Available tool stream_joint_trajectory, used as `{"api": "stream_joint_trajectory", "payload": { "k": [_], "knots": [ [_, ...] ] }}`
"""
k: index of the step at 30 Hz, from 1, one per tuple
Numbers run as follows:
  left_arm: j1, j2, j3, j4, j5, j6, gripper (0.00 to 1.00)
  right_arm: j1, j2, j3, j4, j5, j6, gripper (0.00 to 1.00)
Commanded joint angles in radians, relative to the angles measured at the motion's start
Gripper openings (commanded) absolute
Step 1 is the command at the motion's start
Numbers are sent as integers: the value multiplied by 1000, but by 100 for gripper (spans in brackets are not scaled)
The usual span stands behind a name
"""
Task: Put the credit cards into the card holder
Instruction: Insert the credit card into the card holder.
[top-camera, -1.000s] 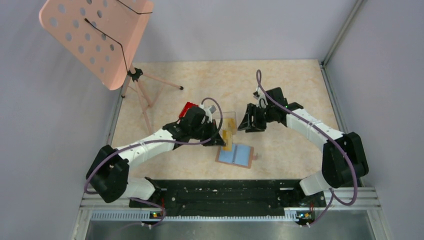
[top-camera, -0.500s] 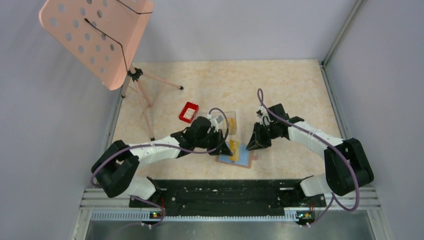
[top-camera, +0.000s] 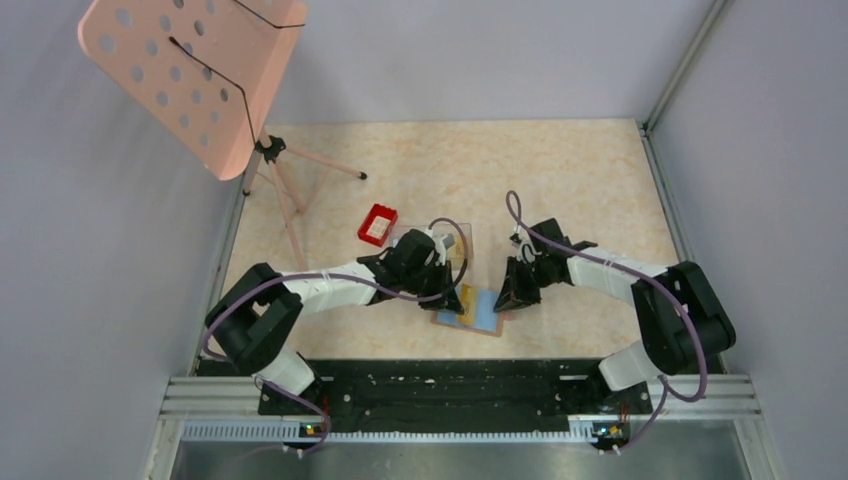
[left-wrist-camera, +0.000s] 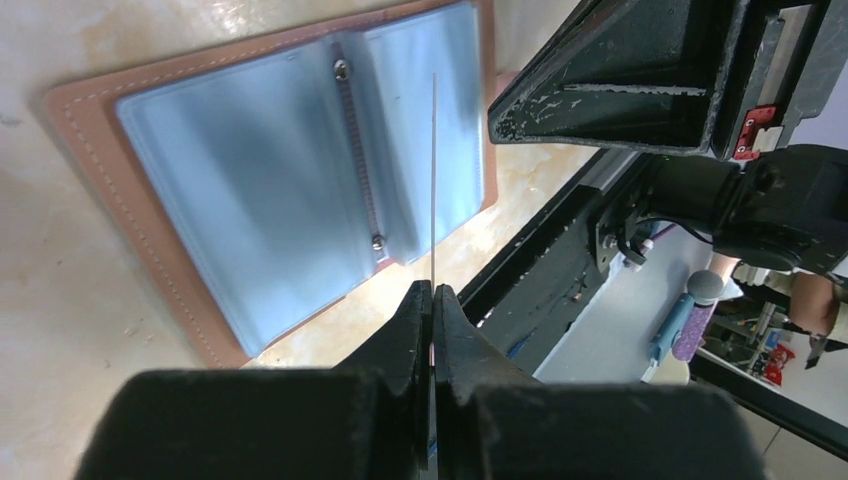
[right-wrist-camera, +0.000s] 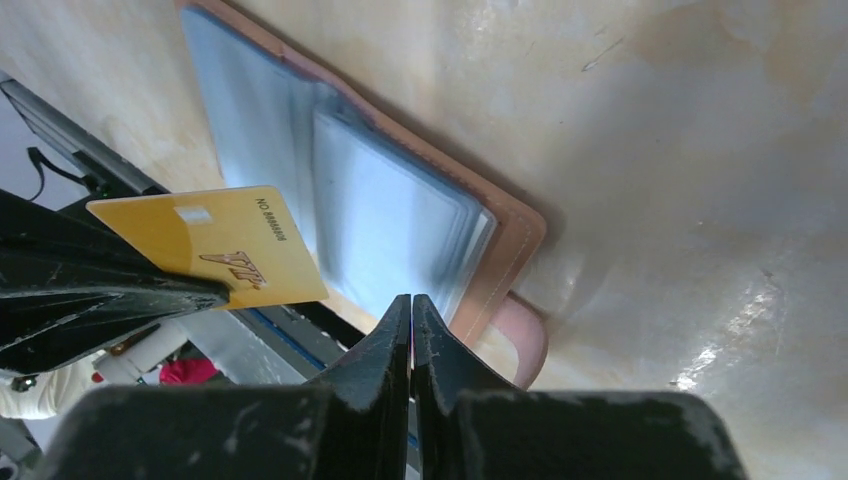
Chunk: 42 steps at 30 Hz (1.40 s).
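The card holder (top-camera: 486, 312) lies open on the table, blue sleeves up, tan rim around them (left-wrist-camera: 290, 180) (right-wrist-camera: 380, 200). My left gripper (top-camera: 455, 298) (left-wrist-camera: 432, 292) is shut on a yellow credit card (top-camera: 466, 303) (right-wrist-camera: 215, 245). It holds the card on edge just above the holder's left half; the left wrist view shows the card only as a thin line (left-wrist-camera: 433, 180). My right gripper (top-camera: 503, 300) (right-wrist-camera: 411, 300) is shut at the holder's right edge, tips by the loose sleeve stack, nothing visible between them.
A small red tray (top-camera: 378, 224) and a clear plastic box (top-camera: 452, 240) sit just behind the left arm. A pink perforated stand (top-camera: 190, 70) on a tripod (top-camera: 290, 195) occupies the far left. The black base rail (top-camera: 440, 385) runs along the near edge.
Both arms came down and forward to the open card holder. The left one brought the yellow card from near the clear box to over the sleeves. The right gripper's jaws went from open to shut.
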Motion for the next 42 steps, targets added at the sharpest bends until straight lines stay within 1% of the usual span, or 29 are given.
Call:
{"api": "stream_joint_trajectory", "payload": {
  "k": [1,8,20,27,30,34,37,42],
  "knots": [
    [-2,8,31,-58,-23,55,0,16,47,-6,49,26,-24,2],
    [-1,8,22,-82,-47,68,0,17,74,2,24,66,-43,0],
    [0,54,67,-96,-35,81,0,17,71,5,7,76,-61,0],
    [33,-10,54,-86,-27,64,0,18,23,27,-28,92,-78,0],
    [58,-27,37,-82,-14,60,0,17,-20,45,-52,98,-87,8],
    [78,-19,39,-90,-12,51,0,18,-46,80,-92,97,-99,15],
    [79,14,57,-85,6,57,0,18,-51,102,-114,96,-110,18],
    [74,85,72,-41,62,51,0,17,-46,115,-121,85,-111,19]
  ]
}}
